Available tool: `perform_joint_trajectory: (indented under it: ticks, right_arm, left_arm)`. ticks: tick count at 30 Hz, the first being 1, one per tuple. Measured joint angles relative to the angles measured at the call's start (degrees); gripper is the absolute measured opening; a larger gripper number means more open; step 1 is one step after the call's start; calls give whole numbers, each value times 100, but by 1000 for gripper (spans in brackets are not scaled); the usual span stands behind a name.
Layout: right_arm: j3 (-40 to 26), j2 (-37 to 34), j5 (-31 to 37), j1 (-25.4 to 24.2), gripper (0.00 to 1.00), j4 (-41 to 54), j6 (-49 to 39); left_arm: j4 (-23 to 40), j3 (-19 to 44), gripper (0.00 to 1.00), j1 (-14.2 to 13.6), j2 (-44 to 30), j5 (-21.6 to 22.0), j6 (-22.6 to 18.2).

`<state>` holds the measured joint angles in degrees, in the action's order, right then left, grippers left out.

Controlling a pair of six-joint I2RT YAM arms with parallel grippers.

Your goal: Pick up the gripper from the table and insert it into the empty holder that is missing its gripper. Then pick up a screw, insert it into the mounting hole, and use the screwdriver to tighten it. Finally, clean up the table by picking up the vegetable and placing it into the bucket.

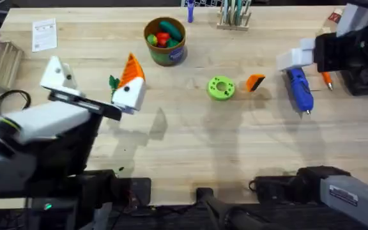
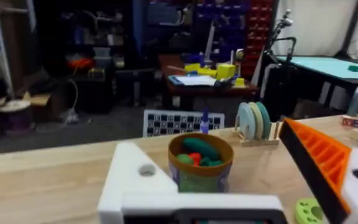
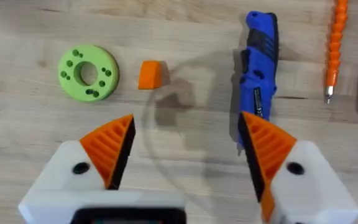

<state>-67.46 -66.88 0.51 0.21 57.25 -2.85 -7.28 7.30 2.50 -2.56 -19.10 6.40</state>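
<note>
My left gripper (image 1: 93, 78) is open above the table's left side. One of its fingers is the holder (image 1: 55, 73), a bare white mount with a dark hole (image 2: 146, 169). The other finger (image 1: 130, 82) carries an orange tip (image 2: 319, 162). The dark green vegetable (image 1: 114, 82) lies beside that finger. The loose orange gripper (image 1: 255, 82) (image 3: 151, 74) lies between the blue screwdriver (image 1: 299, 89) (image 3: 260, 74) and a lime green disc (image 1: 221, 87). My right gripper (image 3: 186, 121) hangs open above them, holding nothing. The bucket (image 1: 165, 39) (image 2: 201, 165) stands at the back. The screw is out of view.
A slim orange-handled tool (image 1: 327, 80) (image 3: 334, 50) lies right of the screwdriver. A rack of discs (image 1: 234, 14) stands at the back edge, and a paper card (image 1: 44, 33) lies at the back left. A black cable (image 1: 11, 99) loops at the left.
</note>
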Motion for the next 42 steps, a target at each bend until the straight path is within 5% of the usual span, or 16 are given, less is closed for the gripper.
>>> perform_joint_trajectory:
  ticks: [4, 12, 24, 28, 42]
  right_arm:
    - [0, -1, 0, 0, 991, 0, 2]
    - [0, -1, 0, 0, 990, 0, 2]
    - [0, -2, 0, 0, 991, 0, 2]
    - [0, 0, 0, 0, 991, 1, 2]
    - [0, 0, 0, 0, 992, 1, 1]
  left_arm:
    - [-663, -561, 986, 0, 216, -286, 2]
    - [-660, -694, 986, 0, 227, -894, 2]
    - [723, -694, 986, 0, 225, -3321, 4]
    - [1246, -686, 986, 0, 223, -3637, 5]
    - [1302, -681, 986, 0, 226, -3991, -397]
